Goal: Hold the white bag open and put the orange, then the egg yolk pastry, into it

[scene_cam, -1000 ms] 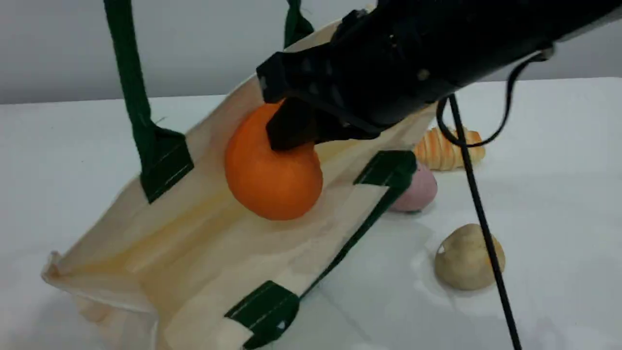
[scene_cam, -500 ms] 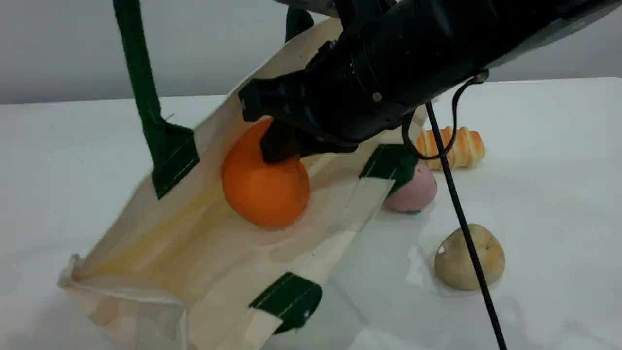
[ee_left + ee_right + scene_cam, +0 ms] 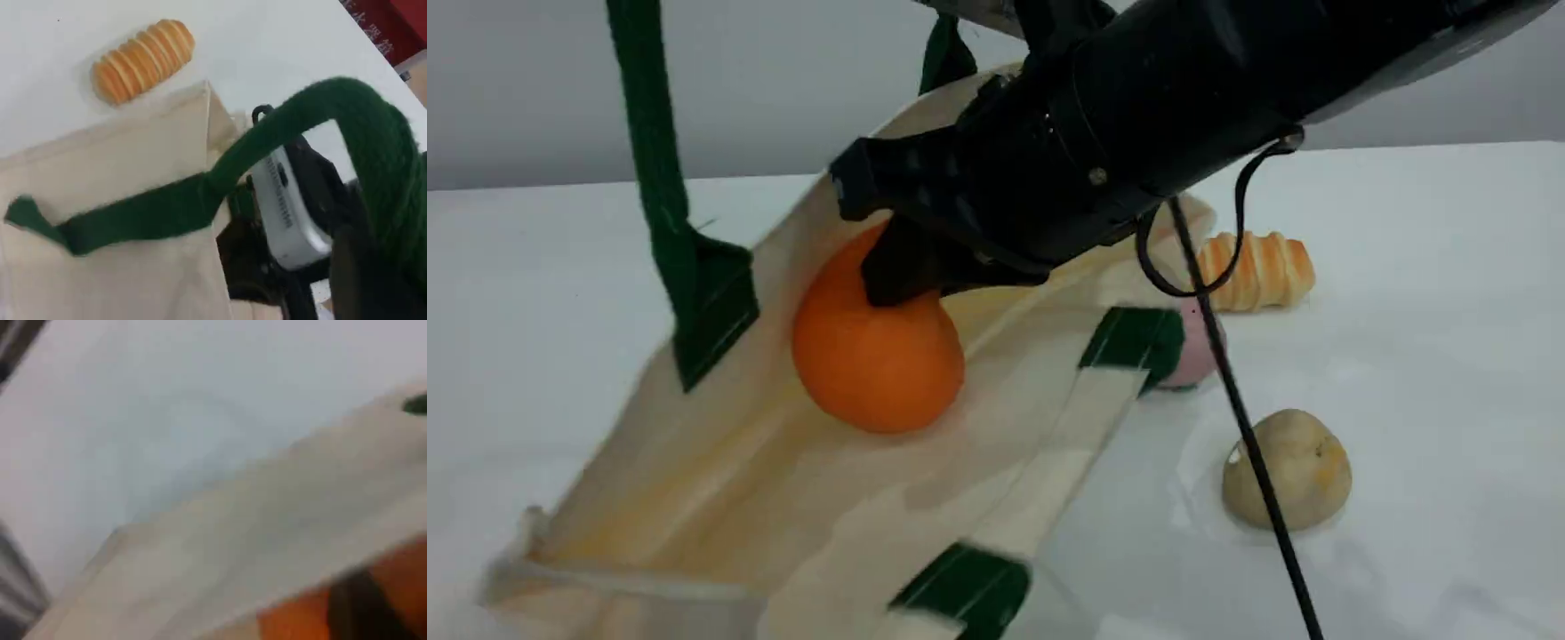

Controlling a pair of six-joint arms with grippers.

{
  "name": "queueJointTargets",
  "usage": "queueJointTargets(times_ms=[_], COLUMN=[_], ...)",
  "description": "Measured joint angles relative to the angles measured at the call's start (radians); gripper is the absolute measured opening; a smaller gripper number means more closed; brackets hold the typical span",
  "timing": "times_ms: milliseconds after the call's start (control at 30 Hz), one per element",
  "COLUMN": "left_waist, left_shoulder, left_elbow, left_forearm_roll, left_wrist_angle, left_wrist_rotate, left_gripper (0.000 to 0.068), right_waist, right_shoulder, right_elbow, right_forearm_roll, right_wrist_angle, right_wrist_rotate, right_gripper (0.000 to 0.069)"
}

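Orange [image 3: 876, 364] hangs clenched beneath my right gripper [image 3: 894, 267], inside the bag [image 3: 854, 498]. Only the left wrist view shows my left gripper [image 3: 360, 280] clamped on its green strap [image 3: 333, 107].

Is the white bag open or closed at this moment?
Open. The white bag gapes toward the camera, one green handle pulled upward, and the orange sits inside its mouth under the right pincer.

White table [image 3: 1432, 267] surface, glossy, with soft reflections. Plain pale grey wall [image 3: 534, 89] behind its far edge. Lighting even, diffuse.
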Motion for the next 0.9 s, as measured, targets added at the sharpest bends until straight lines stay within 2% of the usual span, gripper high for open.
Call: queueJointTargets(times_ms=[167, 267, 367, 567, 633, 767, 900], left_waist=[0.0, 0.0, 0.0, 0.0, 0.0, 0.0, 0.0], left_shoulder=[0.0, 0.0, 0.0, 0.0, 0.0, 0.0, 0.0], left_elbow=[0.0, 0.0, 0.0, 0.0, 0.0, 0.0, 0.0], left_forearm_roll=[0.0, 0.0, 0.0, 0.004, 0.009, 0.011, 0.014], left_wrist_angle=[-0.005, -0.004, -0.001, -0.001, 0.0, -0.003, -0.001], left_wrist_rotate=[0.008, 0.012, 0.012, 0.015, 0.015, 0.015, 0.015], left_gripper=[0.0067, 0.0067, 0.0067, 0.0067, 0.0067, 0.0067, 0.0067], right_waist=[-0.001, -0.001, -0.001, -0.001, -0.001, -0.002, -0.002], right_shoulder=[0.001, 0.001, 0.001, 0.001, 0.0, -0.034, -0.104], right_elbow=[0.0, 0.0, 0.0, 0.0, 0.0, 0.003, 0.04], right_forearm_roll=[0.005, 0.004, 0.003, 0.002, 0.002, -0.021, -0.163], right_wrist_angle=[-0.008, 0.001, 0.01, 0.017, 0.018, 0.02, 0.005], right_wrist_rotate=[0.0, -0.015, -0.027, -0.027, -0.027, 0.007, 0.128], right_gripper=[0.005, 0.0081, 0.015, 0.0374, 0.0427, 0.0468, 0.0472])
